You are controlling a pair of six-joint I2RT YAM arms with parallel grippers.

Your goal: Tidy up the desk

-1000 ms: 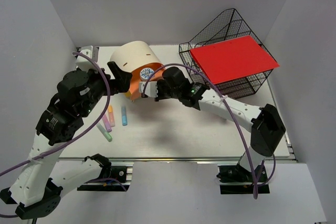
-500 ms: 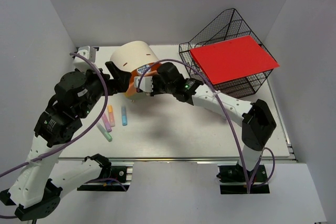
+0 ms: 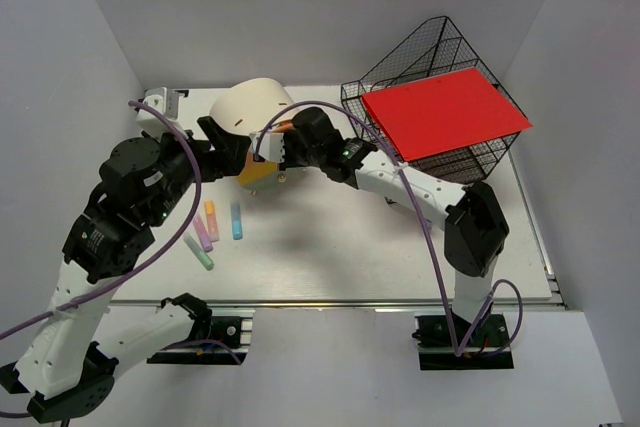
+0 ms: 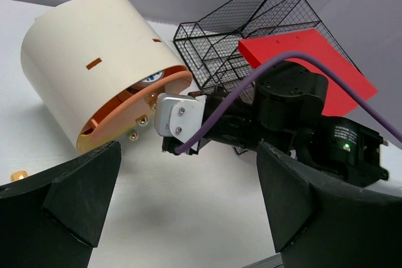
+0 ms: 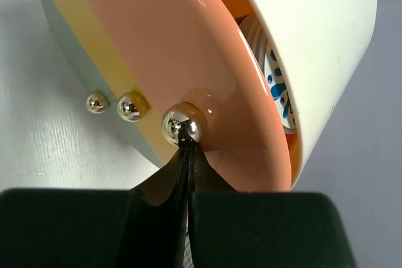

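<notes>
The desk is a white tabletop with a silver rail along its near edge. The cream cylindrical drawer box lies on its side at the back left, its orange front facing the arms. My right gripper is shut, and its tips touch an outer metal knob of the orange front. A blue-and-white item shows in the gap behind that front. My left gripper is open and empty just left of the box; in the left wrist view it faces the box and my right gripper.
Several pastel highlighters lie on the desk left of centre. A black wire-mesh tray rack with a red folder on it stands at the back right. White walls enclose the desk.
My right gripper has moved further back against the box's front. The orange drawer front has gone further into the box, and the blue-and-white item no longer shows from above.
</notes>
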